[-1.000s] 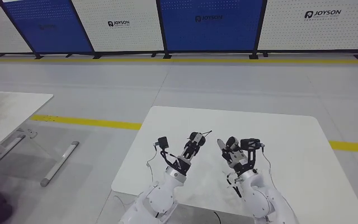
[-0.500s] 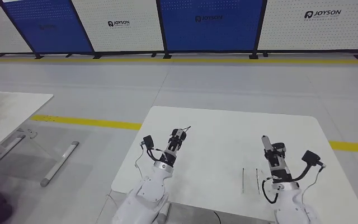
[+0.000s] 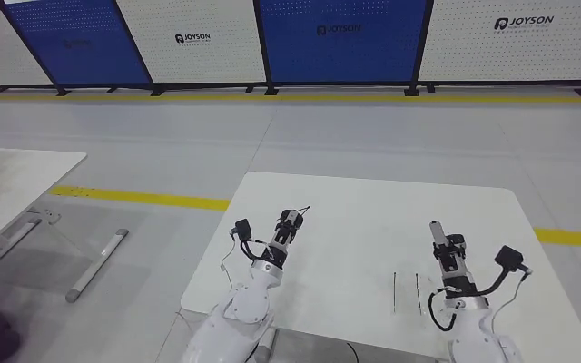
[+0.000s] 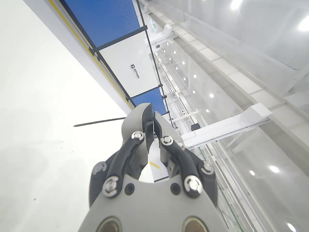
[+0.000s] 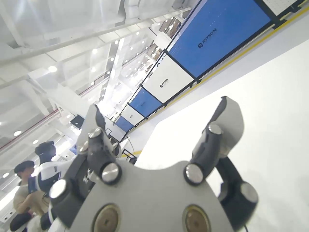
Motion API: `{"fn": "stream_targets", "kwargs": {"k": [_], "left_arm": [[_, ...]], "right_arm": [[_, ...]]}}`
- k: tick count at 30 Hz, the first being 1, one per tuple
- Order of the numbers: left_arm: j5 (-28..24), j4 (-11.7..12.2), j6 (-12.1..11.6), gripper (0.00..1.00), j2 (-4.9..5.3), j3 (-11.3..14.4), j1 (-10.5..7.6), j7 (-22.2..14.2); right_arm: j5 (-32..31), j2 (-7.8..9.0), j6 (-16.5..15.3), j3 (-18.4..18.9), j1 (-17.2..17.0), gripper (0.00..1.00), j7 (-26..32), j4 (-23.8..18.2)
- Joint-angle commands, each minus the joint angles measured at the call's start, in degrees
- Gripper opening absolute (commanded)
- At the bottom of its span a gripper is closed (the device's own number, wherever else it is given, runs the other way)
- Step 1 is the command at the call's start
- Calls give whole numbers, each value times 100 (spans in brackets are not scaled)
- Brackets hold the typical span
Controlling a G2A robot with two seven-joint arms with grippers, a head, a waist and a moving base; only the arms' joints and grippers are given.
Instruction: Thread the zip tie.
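Black, thin and straight, the plastic zip tie [image 4: 99,122] is clamped between the two grey metal fingertips of the left gripper [image 4: 151,115]. The jaws are closed onto the tie, so that only its thickness separates the dark ribbed pads [image 4: 147,121]. A long section ending in a pointed tip projects sideways from the fingertips. The locking head cannot be made out.

In the top view, the left gripper [image 3: 290,219] is over the left half of the white rectangular table [image 3: 363,204]. The zip tie [image 3: 303,210] sticks out from it as a short dark line, angled away from the robot and toward the right.

The right gripper [image 5: 161,112] has its jaws spread wide, with a broad gap between the two grey fingers [image 5: 228,112], and nothing is held between them. In the top view, the right gripper [image 3: 435,227] is over the right half of the table, pointing away from the robot and well apart from the left gripper.

Two thin dark straps [image 3: 395,290] lie flat on the table near its front edge. They are side by side, roughly parallel and not touching, just beside the right arm on the side facing the left arm.

Blue and white partition panels [image 3: 343,41] stand beyond the table at the far side of the grey floor. A yellow line [image 3: 136,195] runs across the floor to the left of the table.
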Motion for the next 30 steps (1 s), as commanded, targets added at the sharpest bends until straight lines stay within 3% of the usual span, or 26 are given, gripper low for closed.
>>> {"fn": "stream_targets", "kwargs": {"k": [1,7,11,30], "left_arm": [[-3,76,12,0,-27,54,-68,164],[197,312,0,0,-81,146,-239,515],[238,473,12,0,-111,198,-330,601],[238,473,12,0,-111,198,-330,601]], "right_arm": [[592,-2,149,209,-25,100,-32,-31],[1479,30,607,959,-219,100,-95,-141],[1631,37,1022,1105,-201,100,-11,-159],[1631,37,1039,1106,-197,100,-3,-167]]}}
